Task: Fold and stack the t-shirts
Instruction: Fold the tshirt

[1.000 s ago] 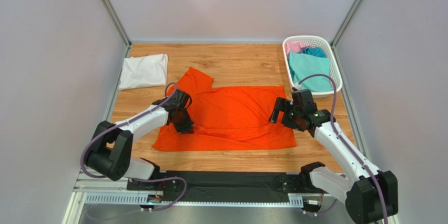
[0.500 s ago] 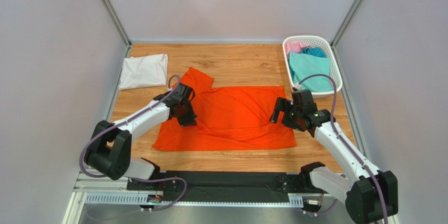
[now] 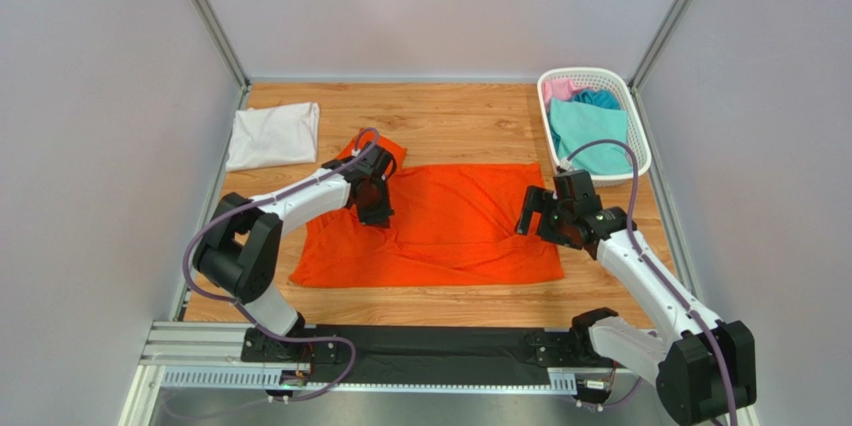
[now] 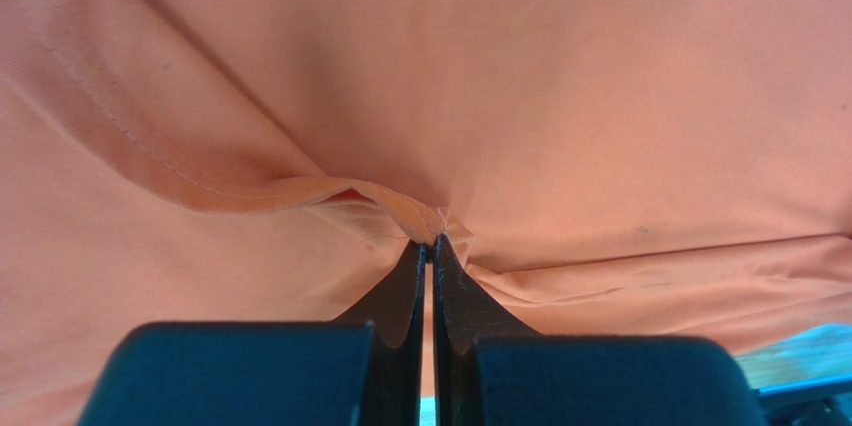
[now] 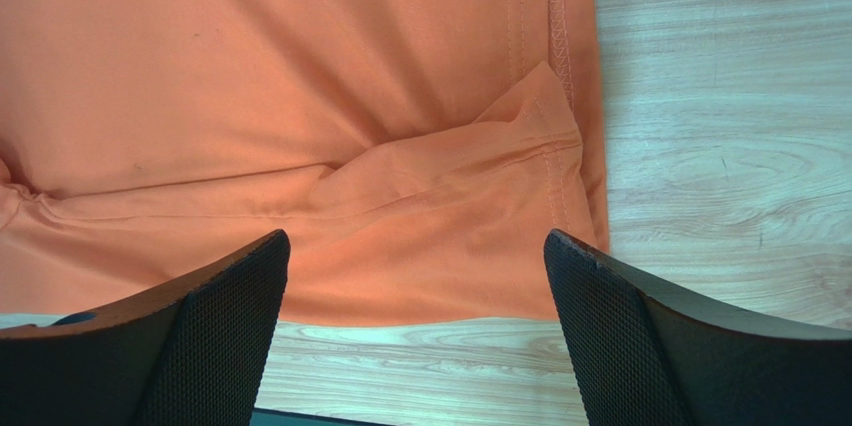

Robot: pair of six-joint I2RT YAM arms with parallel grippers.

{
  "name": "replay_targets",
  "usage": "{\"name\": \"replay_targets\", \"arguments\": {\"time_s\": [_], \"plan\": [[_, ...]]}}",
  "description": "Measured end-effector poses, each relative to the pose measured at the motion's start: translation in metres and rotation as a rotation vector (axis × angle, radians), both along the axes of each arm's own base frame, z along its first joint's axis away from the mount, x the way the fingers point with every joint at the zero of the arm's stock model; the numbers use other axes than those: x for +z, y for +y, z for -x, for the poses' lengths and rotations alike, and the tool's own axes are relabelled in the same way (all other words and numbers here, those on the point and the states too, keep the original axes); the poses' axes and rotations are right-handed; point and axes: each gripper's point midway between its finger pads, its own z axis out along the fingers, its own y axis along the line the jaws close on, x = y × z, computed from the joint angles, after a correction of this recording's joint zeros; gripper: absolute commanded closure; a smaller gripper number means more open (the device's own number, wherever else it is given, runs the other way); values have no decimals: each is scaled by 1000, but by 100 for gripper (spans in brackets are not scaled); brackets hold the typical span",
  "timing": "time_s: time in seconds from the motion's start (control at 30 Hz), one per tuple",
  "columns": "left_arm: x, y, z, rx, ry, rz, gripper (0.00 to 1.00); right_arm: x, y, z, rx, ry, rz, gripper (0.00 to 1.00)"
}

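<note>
Pinching orange t-shirt [image 3: 460, 231], left end effector [image 4: 427, 246]

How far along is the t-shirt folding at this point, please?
Done: the white t-shirt lies folded at the far left. In hand: left fingers pinch the spread orange t-shirt; right fingers open over its edge. Left: teal t-shirt, pink t-shirt, blue t-shirt in the basket, then stacking.

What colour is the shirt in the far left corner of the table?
White. The soft cloth t-shirt shows best in the top external view.
</note>
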Motion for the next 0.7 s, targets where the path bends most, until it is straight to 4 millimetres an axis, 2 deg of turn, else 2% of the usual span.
{"name": "replay_targets", "arguments": {"time_s": [0.23, 0.43, 0.47, 0.53, 0.57, 0.6, 0.7], "plan": [[1, -20, -4, -86, -14, -10, 98, -2, -3, -1, -7, 1, 17, 0], [-5, -20, -11, -115, -17, -51, 85, -3, -4, -1, -9, 5, 21, 0], [-5, -19, -12, -120, -19, -56, 80, -3, -4, -1, -9, 5, 21, 0], [-3, -20, -15, -140, -28, -60, 58, -3, -4, -1, -9, 8, 22, 0], [-1, -22, -17, -152, -36, -58, 44, -4, -4, -1, -8, 10, 23, 0], [1, -23, -19, -164, -46, -57, 21, -4, -4, -1, -7, 12, 25, 0], [10, -26, -24, -187, -77, -50, 0, -4, -3, -2, -1, 17, 29, 0]]}}
